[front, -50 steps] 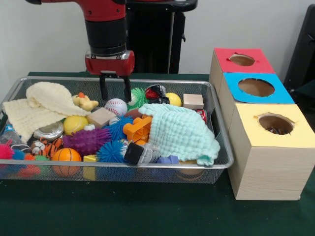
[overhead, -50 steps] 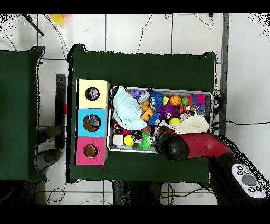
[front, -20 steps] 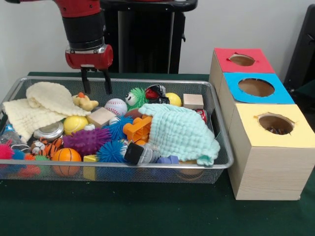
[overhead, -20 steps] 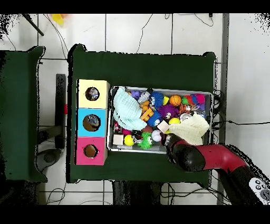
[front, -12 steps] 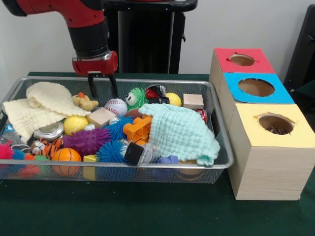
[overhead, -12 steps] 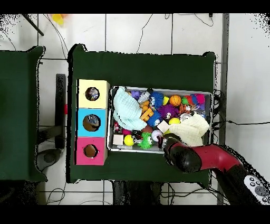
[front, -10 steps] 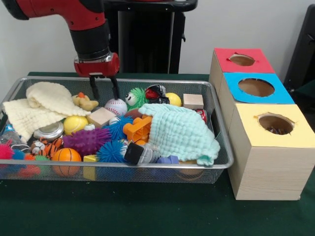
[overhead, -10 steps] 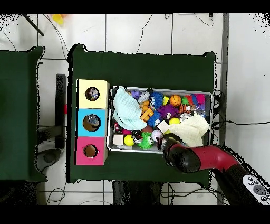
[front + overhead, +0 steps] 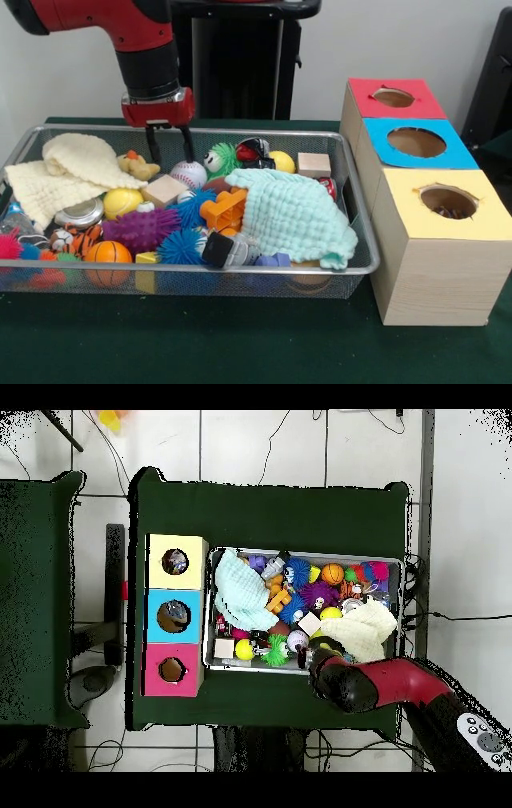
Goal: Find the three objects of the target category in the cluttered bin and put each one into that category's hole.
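My gripper [image 9: 171,154] hangs open above the back of the wire bin [image 9: 362,258], its two black fingers spread. It is just above and left of the white baseball [image 9: 189,173] and right of the yellow toy duck [image 9: 138,166]. Nothing is between the fingers. In the overhead view the arm's red and black wrist [image 9: 338,681] covers the gripper at the bin's lower edge. Three boxes stand beside the bin, with a red-topped hole [image 9: 393,98], a blue-topped hole [image 9: 416,142] and a yellow-topped hole [image 9: 448,201].
The bin also holds a mint cloth [image 9: 296,214], a cream cloth [image 9: 68,172], a yellow ball [image 9: 122,202], spiky purple and blue balls [image 9: 142,229], an orange block [image 9: 224,210], wooden cubes [image 9: 314,165], a small basketball [image 9: 107,254] and a green fuzzy toy [image 9: 222,158].
The gripper swung left from over the baseball toward the duck, then came back right and lower, and has held almost still over the last half second. It stayed open.
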Controlling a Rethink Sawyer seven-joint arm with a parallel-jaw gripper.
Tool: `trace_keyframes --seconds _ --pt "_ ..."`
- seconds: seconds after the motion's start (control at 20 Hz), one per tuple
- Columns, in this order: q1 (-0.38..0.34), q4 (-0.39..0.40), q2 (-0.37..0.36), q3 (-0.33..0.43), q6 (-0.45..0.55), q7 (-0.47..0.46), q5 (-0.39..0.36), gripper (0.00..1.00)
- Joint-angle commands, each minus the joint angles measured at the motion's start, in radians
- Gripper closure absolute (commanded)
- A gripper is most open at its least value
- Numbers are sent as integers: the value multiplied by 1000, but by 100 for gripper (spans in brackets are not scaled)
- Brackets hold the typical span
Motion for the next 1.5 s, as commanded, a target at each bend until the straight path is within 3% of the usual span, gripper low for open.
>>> trace_keyframes --seconds 0.05,0.35,0.65,1.15,1.5 --pt "-10 -97 -18 71 62 -286 -92 0" --pt "-29 -98 -36 91 97 -314 -71 0" --pt "-92 -79 -60 131 152 -384 -35 0" --pt "-161 -134 23 159 187 -473 -53 0" --pt "-162 -148 65 142 158 -469 -77 0"
